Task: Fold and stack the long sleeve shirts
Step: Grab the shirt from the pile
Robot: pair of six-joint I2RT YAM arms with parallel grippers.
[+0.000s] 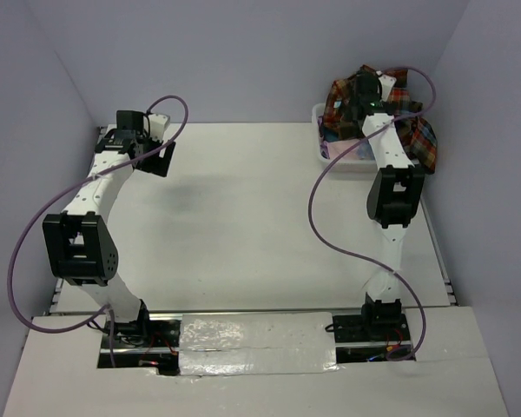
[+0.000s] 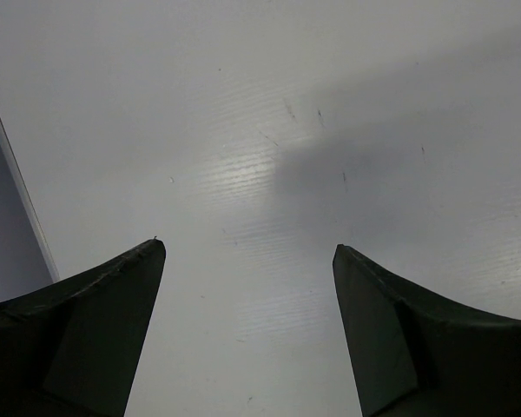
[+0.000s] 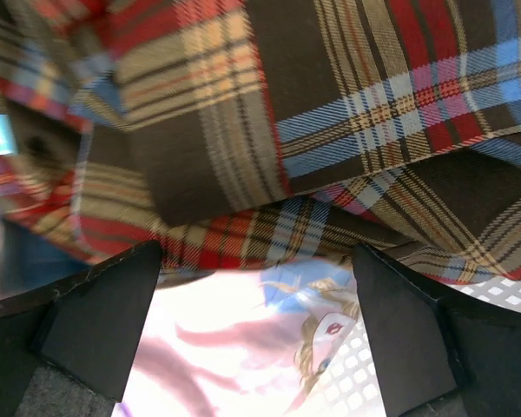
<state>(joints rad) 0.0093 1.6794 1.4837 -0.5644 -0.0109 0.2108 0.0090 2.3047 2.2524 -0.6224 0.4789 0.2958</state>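
A long sleeve shirt point(image 1: 422, 139) in red-orange, brown and blue plaid is heaped in and over the white basket point(image 1: 319, 142) at the table's far right corner. My right gripper point(image 1: 365, 97) reaches down into that heap. In the right wrist view it point(image 3: 256, 254) stands open, with the plaid shirt point(image 3: 269, 95) just beyond its fingertips and a pale pink cloth with a cartoon print point(image 3: 234, 339) lying between its fingers. Nothing is gripped. My left gripper point(image 1: 156, 155) hovers open over the bare table at the far left, and the left wrist view shows only tabletop between its fingers point(image 2: 247, 248).
The white slotted basket wall point(image 3: 504, 291) shows at the lower right of the right wrist view. Grey walls close in the table at the back and on both sides. A purple cable loops off each arm. The table's left edge point(image 2: 17, 200) runs close to the left gripper.
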